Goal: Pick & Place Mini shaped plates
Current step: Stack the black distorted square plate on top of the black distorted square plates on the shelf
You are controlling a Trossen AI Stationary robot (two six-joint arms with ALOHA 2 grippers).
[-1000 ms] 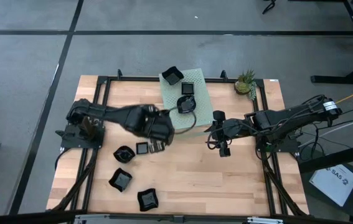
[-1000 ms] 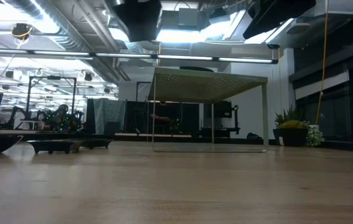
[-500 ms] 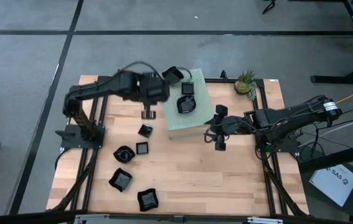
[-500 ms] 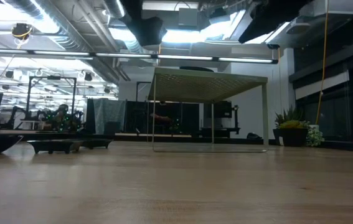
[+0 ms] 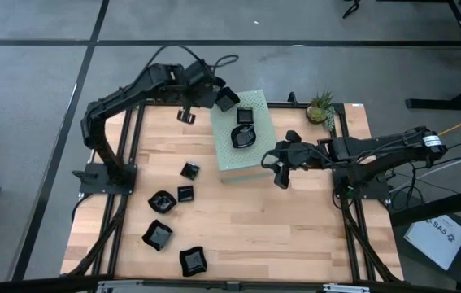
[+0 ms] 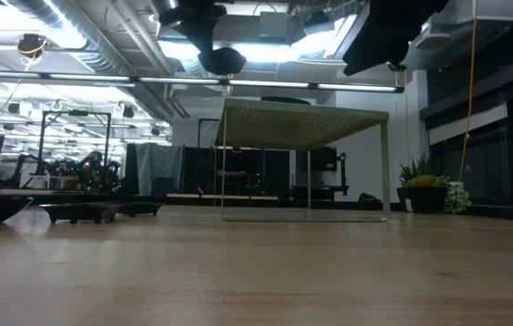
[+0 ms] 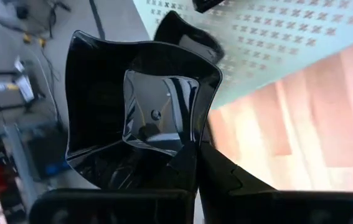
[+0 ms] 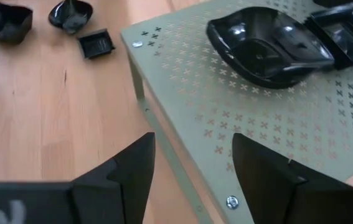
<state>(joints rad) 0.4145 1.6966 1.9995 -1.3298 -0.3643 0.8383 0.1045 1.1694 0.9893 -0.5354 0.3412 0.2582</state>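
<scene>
One wavy black plate (image 7: pixel 145 112) is in the left gripper (image 5: pixel 186 115). Its two fingers are pressed together on the plate's rim, and the plate stands tilted, with its hollow side to the wrist camera. The gripper holds it in the air above the tabletop (image 5: pixel 238 220), close to the far edge and just beside the far left corner of the green box (image 5: pixel 263 150).

I count nine plates in all, the held one included. Three are on top of the box:
- one plate (image 5: pixel 227 99) sits on the far left corner and partly hangs over the edge;
- a small square plate (image 5: pixel 246 116) lies near the middle of the far half;
- a larger rounded plate (image 5: pixel 243 136) lies just beside the square one, on its near side.

Five plates lie on the tabletop, all on the left half: a small one (image 5: pixel 189 170) near the box's near left corner, a square one (image 5: pixel 185 194), a rounder one (image 5: pixel 162 200) just beside it, one (image 5: pixel 157 235) farther toward the near edge, and one (image 5: pixel 193 260) close to the near edge.

The right gripper (image 5: pixel 279 167) is at the right edge of the box, near its near right corner. Its fingers stand wide apart and hold nothing — the box's edge shows between them in the right wrist view.

One small plant (image 5: pixel 321 106) stands near the far right corner of the tabletop.
</scene>
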